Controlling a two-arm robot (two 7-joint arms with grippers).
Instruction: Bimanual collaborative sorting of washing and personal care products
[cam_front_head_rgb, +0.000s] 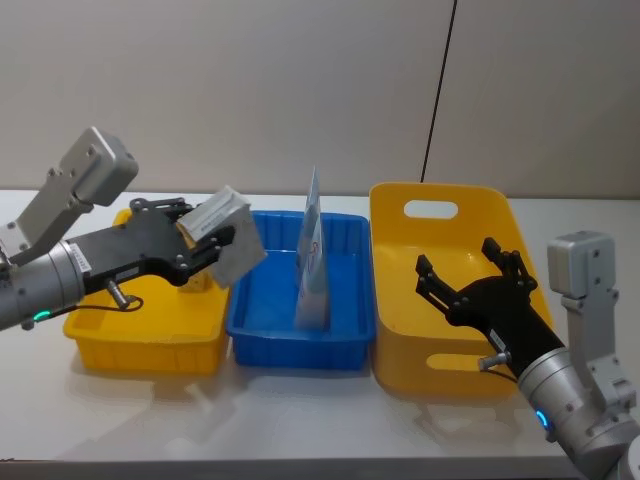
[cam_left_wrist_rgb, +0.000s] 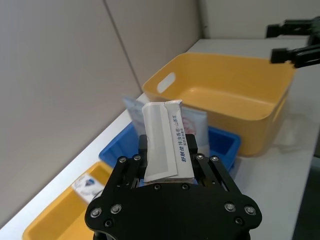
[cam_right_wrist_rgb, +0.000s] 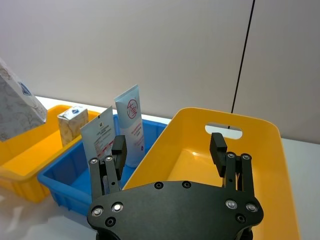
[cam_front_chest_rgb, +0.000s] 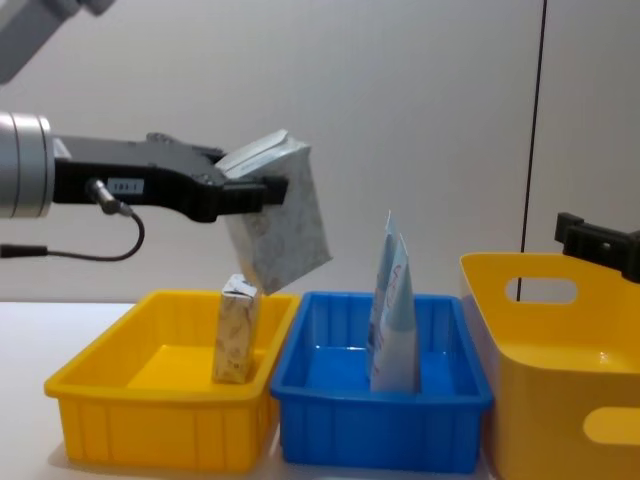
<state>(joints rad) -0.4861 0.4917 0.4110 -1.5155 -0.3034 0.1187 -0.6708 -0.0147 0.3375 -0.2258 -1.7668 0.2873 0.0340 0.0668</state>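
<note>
Within the grasp of the left tool (cam_front_chest_rgb: 255, 190), a cream-beige patterned cardboard carton (cam_front_chest_rgb: 283, 228) is clamped near its upper end. It hangs tilted above the junction of the small yellow plastic bin (cam_front_chest_rgb: 150, 425) and the blue plastic tray (cam_front_chest_rgb: 380, 430). Judged light, stiff yet crushable; its flat faces suit gripping. The right tool (cam_front_head_rgb: 462, 268) stands spread wide over the large yellow plastic bin (cam_front_head_rgb: 440, 192).
</note>
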